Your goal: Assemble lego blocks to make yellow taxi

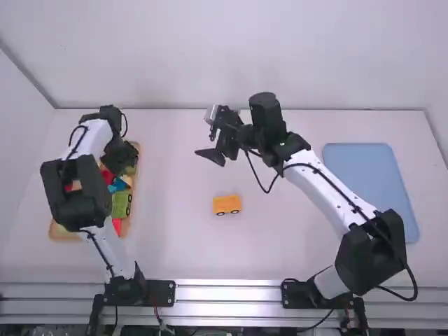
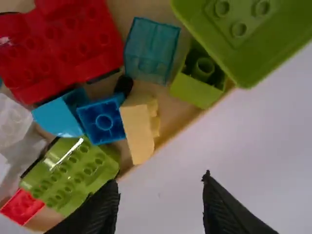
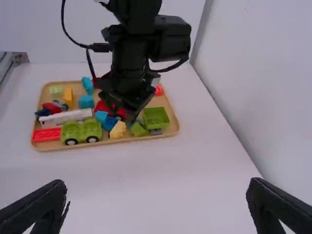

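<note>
High view, counter (image 1: 164,241): stretches beneath both trays and both arms; count, one.
Blue tray (image 1: 371,189): rests flat at the right; count, one.
Wooden tray (image 3: 161,101): sits at the left, loaded with mixed bricks, too overlapped for a sure total; count, one.
Right gripper (image 3: 157,185): hangs above the counter's far middle, with jaws spread wide, holding nothing; count, one.
Left gripper (image 2: 160,178): hangs over the wooden tray's edge, with jaws parted and nothing between; count, one.
Green wheeled block (image 3: 80,131): lies in the wooden tray, wheels down; count, one.
Yellow wheeled block (image 1: 227,204): stands upright mid-counter, well apart from both trays; looks light, stiff, a little slick, hardly fragile; apt to roll if nudged endwise; best pinched across the long sides, above the wheels, leaving the top free; count, one.
Green box-shaped block (image 3: 156,117): sits at the wooden tray's right edge; count, one.
Yellow bricks (image 3: 118,130): lie in the wooden tray; should feel light and rigid; best gripped by plain side faces, clear of studs; count, two visible.
Wheels (image 1: 220,213): show on the yellow wheeled block's near side; count, two, far side impossible to tell.
</note>
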Tool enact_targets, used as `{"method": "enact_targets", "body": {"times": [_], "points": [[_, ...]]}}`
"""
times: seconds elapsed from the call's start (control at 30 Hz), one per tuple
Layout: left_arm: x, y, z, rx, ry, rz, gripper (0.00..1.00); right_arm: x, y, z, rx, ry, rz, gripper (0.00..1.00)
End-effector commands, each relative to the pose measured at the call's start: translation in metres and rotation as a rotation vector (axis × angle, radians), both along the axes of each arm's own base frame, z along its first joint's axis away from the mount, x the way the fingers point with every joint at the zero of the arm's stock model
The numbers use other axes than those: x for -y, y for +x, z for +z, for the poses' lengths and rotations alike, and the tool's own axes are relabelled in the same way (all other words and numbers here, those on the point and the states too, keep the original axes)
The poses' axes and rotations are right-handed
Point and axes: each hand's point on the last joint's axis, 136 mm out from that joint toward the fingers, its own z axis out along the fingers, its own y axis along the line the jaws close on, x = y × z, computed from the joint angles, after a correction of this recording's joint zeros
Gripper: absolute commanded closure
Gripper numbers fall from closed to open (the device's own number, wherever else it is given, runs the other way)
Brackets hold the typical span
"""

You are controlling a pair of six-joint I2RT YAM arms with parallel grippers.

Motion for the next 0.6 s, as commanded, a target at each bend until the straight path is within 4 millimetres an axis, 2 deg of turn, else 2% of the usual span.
{"method": "enact_targets", "body": {"times": [0.0,0.27,0.4,0.57], "points": [[-0.004,-0.015,-0.013,-0.045,0.005,0.066,0.59,-0.001,0.004,0.012,0.022,0.011,-0.009,0.02],[-0.010,-0.027,-0.039,-0.038,-0.035,0.108,0.59,-0.001,0.004,0.012,0.021,0.010,-0.009,0.02],[-0.014,-0.033,-0.045,-0.045,-0.039,0.123,0.59,-0.001,0.004,0.012,0.021,0.011,-0.008,0.02],[-0.004,-0.022,-0.049,0.006,-0.098,0.110,0.60,-0.001,0.004,0.012,0.022,0.011,-0.008,0.02]]}}
